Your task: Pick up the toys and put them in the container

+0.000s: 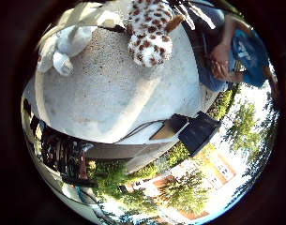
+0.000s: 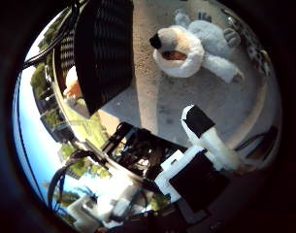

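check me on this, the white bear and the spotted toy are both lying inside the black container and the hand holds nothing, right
Not quite. The white bear and the spotted toy lie on the concrete surface, outside the black container, as the thumb side palm view shows. The rest stands: the hand holds nothing.

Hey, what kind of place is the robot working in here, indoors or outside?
Outdoors, most likely a paved yard or patio. Sunlit concrete ground carries the plush toys, trees and a brick building stand beyond it, and open sky shows at the edge.
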You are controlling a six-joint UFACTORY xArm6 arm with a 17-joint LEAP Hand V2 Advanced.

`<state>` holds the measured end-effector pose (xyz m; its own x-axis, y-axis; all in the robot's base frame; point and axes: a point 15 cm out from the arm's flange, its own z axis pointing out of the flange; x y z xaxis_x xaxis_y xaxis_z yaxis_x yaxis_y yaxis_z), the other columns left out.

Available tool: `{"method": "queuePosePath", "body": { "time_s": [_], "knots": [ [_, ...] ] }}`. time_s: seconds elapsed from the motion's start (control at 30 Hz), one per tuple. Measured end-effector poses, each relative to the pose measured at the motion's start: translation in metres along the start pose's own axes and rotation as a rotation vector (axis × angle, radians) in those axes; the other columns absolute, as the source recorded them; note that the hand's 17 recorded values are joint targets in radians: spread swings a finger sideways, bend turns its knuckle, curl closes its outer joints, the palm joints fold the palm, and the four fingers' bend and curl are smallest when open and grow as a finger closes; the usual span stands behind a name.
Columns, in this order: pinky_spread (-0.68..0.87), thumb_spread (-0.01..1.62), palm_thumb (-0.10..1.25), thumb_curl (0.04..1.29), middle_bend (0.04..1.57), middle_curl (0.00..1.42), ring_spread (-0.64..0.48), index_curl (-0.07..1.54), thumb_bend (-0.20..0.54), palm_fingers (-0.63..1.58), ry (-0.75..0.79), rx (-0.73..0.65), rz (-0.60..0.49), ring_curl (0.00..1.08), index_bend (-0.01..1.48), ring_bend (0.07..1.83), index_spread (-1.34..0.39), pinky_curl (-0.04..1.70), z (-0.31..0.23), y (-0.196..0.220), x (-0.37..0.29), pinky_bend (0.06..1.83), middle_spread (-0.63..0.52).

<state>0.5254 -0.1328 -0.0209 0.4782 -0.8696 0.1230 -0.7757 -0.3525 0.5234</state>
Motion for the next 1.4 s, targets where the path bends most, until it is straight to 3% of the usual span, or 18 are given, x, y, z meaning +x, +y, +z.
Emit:
{"method": "queuePosePath", "body": {
  "time_s": [0.2, 0.4, 0.47, 0.53, 0.67, 0.83, 0.97, 1.17, 1.4],
  "knots": [
    [0.48, 1.05, 0.69, 0.34, 0.26, 0.39, 0.23, 0.18, -0.031, 0.19, 0.036, -0.038, -0.026, 0.35, 0.16, 0.53, -0.1, 0.19, 0.019, -0.015, -0.021, 0.73, 0.05],
    [0.48, 1.04, 0.73, 0.35, 0.39, 0.46, 0.16, 0.21, -0.019, 0.54, 0.054, -0.003, -0.044, 0.39, 0.19, 0.65, -0.16, 0.16, 0.022, -0.031, -0.026, 0.73, -0.05],
    [0.45, 1.04, 0.78, 0.38, 0.53, 0.53, 0.13, 0.17, -0.013, 0.74, 0.06, 0.022, -0.049, 0.45, 0.11, 0.84, -0.22, 0.17, 0.024, -0.039, -0.026, 0.8, -0.09],
    [0.43, 1.03, 0.8, 0.39, 0.61, 0.58, 0.11, 0.12, -0.013, 0.79, 0.063, 0.032, -0.051, 0.51, 0.08, 0.99, -0.27, 0.2, 0.024, -0.042, -0.025, 0.89, -0.12],
    [0.39, 1.01, 0.85, 0.43, 0.77, 0.72, 0.04, 0.05, -0.02, 0.94, 0.061, 0.035, -0.058, 0.63, 0.24, 1.21, -0.41, 0.29, 0.025, -0.042, -0.024, 1.09, -0.19],
    [0.33, 0.99, 0.94, 0.48, 0.9, 0.87, -0.02, 0.0, -0.001, 1.08, 0.05, 0.086, -0.025, 0.7, 0.37, 1.26, -0.57, 0.4, 0.025, -0.043, -0.005, 1.35, -0.24],
    [0.27, 1.02, 1.04, 0.54, 0.97, 0.96, -0.05, -0.01, 0.027, 1.09, 0.05, 0.074, -0.016, 0.73, 0.5, 1.29, -0.68, 0.48, 0.014, -0.034, -0.002, 1.47, -0.26],
    [0.21, 1.08, 1.04, 0.61, 1.02, 1.06, -0.09, -0.01, -0.002, 1.03, 0.041, 0.02, -0.018, 0.78, 0.69, 1.33, -0.82, 0.55, -0.021, -0.005, -0.005, 1.54, -0.28],
    [0.17, 1.12, 1.03, 0.68, 1.05, 1.14, -0.11, -0.01, -0.011, 0.96, -0.103, 0.034, -0.047, 0.81, 0.86, 1.38, -0.93, 0.61, -0.088, 0.051, -0.027, 1.58, -0.29]
  ]
}}
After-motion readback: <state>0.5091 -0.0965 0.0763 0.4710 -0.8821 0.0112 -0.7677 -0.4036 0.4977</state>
